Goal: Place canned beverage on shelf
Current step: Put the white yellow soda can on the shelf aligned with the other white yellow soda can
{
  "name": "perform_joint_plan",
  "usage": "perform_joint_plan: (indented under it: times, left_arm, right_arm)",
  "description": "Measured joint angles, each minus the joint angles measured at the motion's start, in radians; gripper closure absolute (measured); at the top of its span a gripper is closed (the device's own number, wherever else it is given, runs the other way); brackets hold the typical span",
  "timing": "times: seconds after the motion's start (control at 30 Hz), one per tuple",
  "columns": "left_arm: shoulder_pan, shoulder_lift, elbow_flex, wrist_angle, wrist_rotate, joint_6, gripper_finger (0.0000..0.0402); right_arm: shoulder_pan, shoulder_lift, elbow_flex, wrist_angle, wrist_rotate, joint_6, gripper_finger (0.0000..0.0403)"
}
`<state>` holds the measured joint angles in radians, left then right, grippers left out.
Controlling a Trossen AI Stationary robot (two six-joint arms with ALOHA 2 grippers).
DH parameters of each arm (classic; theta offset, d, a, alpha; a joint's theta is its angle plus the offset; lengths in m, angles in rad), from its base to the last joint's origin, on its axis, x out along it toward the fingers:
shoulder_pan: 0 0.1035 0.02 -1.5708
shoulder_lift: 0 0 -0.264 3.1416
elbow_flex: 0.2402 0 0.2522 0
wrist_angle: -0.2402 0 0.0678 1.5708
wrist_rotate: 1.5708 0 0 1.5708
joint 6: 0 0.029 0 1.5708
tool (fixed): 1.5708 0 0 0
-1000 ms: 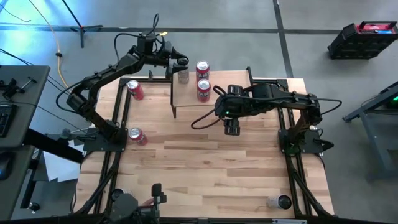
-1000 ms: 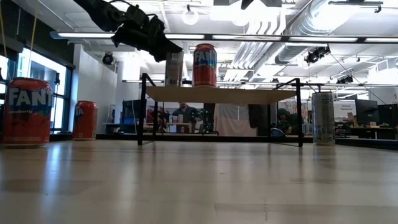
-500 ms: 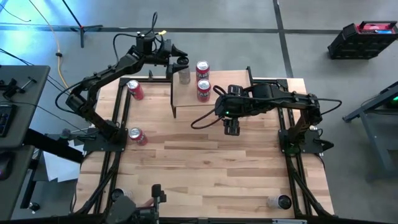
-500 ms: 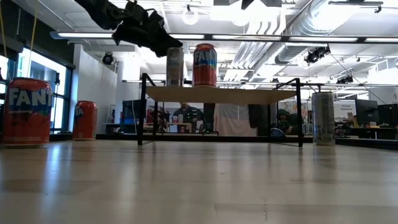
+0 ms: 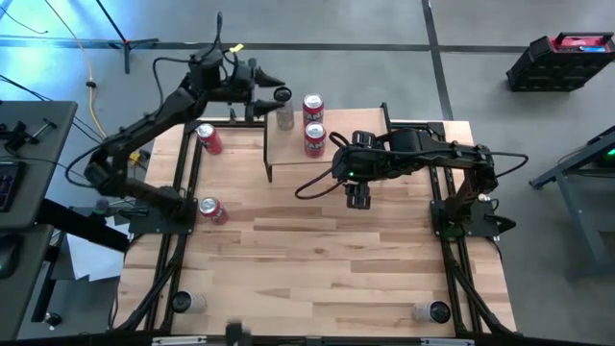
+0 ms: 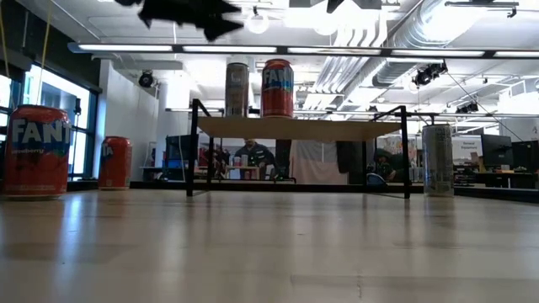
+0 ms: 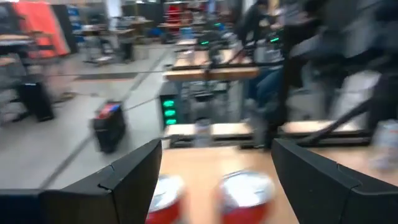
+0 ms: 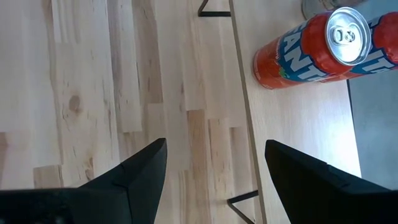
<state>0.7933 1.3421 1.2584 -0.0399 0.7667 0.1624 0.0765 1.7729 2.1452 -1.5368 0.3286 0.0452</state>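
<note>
At shelf (image 5: 288,149) far edge: silver can (image 5: 284,116) | left pincer (image 5: 279,93) released, just beside | right pincer (image 5: 357,200) released, mid-table.

Open-plan lab, exposed ceiling ducts (image 6: 396,38), strip lights (image 6: 253,49), workbenches (image 7: 211,71)

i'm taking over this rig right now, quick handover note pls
Left gripper: open, empty, lifted just behind the shelf's far left corner, beside the silver can.
Right gripper: open, empty, hovering over the table in front of the shelf.
Done: silver can and two red Fanta cans stand upright on the shelf.
Left: two red cans on the table's left side, two cans at the near corners.
</note>
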Motion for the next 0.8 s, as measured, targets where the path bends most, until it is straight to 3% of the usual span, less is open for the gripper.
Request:
perform_joint_plan:
  times: [0.07,0.37,0.7,0.8]
  left_arm:
    - [-0.089,-0.041,0.0,-0.061,-0.022,0.005,0.0105]
    - [-0.504,-0.183,0.0,-0.399,-0.327,0.078,0.0105]
    - [-0.887,-0.203,0.0,-0.669,-0.439,-0.194,0.0105]
    - [-1.031,-0.189,0.0,-0.706,-0.529,-0.307,0.0105]
  right_arm:
    - [0.0,0.0,0.0,0.0,0.0,0.0,0.0147]
    - [0.0,-0.006,0.0,-0.034,0.09,0.001,0.0147]
    - [0.04,-0.005,0.0,-0.034,0.081,0.099,0.0147]
    - [0.082,-0.005,0.0,-0.034,0.087,0.147,0.0147]
